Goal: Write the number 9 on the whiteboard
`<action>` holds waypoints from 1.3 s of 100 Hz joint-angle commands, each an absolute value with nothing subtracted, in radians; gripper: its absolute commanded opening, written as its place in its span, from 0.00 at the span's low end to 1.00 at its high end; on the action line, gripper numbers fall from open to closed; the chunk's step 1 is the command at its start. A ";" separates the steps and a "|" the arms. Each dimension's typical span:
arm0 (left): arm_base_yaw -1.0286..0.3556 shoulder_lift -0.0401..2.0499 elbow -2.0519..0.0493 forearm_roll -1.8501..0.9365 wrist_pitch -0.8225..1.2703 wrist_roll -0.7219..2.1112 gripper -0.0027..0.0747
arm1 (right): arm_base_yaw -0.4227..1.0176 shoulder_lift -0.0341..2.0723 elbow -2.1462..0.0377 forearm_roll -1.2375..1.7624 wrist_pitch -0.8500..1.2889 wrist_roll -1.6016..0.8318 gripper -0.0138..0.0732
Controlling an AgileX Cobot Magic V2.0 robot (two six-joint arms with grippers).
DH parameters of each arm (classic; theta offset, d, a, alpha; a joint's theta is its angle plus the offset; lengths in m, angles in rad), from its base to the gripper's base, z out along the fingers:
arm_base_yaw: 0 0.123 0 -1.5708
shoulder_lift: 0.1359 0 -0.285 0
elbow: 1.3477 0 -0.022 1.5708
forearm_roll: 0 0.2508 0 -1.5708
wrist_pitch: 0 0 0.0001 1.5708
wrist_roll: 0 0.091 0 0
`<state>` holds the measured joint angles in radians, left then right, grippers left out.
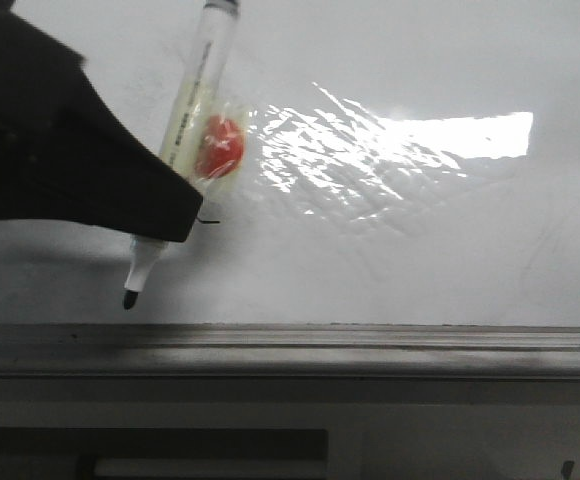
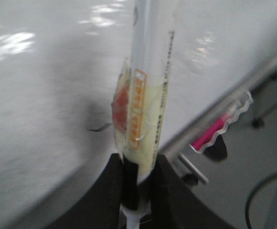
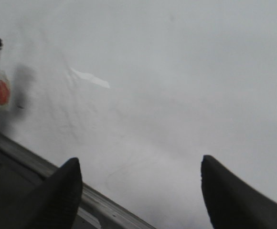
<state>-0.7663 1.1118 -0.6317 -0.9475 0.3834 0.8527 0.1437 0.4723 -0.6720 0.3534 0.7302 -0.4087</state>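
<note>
**Marker gripped low, tip hanging near the rail**

Nearest the front camera is the grey rail (image 1: 290,350) along the whiteboard (image 1: 390,260)'s edge, and I place everything by it. Starting from the left, my left tool (image 1: 145,215) is clenched on the marker (image 1: 195,110), gripping it low on the barrel, close to the nib. I judge that is so the tip stays steady under writing pressure. The barrel leans away from the rail, and the dark nib (image 1: 129,298) points down toward it, just above it. I cannot tell whether the nib touches the board.

Just beside the tool, farther from the rail than the nib, a thin short dark stroke (image 1: 208,220) shows on the board. Most of whatever is written there is hidden behind the tool, so I cannot say how much of the number 9 exists.

Further right, the glare patch (image 1: 390,140) sits well above the rail.

My right tool (image 3: 138,191) hangs released, jaws wide apart and empty, over the board near the rail, kept clear of the writing.
</note>
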 commanded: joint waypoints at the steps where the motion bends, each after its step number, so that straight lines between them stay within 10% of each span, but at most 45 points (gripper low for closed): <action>1: -0.769 1.049 -0.698 -0.935 0.558 1.069 0.01 | 0.173 0.491 -0.733 0.532 0.724 -0.624 0.69; 28: -0.769 0.981 -0.701 -0.928 0.625 1.452 0.01 | 0.331 0.644 -0.755 0.934 0.818 -1.084 0.69; 103: -0.769 0.981 -0.701 -0.928 0.615 1.452 0.01 | 0.649 1.126 -0.854 0.954 0.558 -1.117 0.68; 130: -0.769 0.981 -0.701 -0.928 0.615 1.452 0.01 | 0.649 1.129 -0.854 0.957 0.530 -1.117 0.47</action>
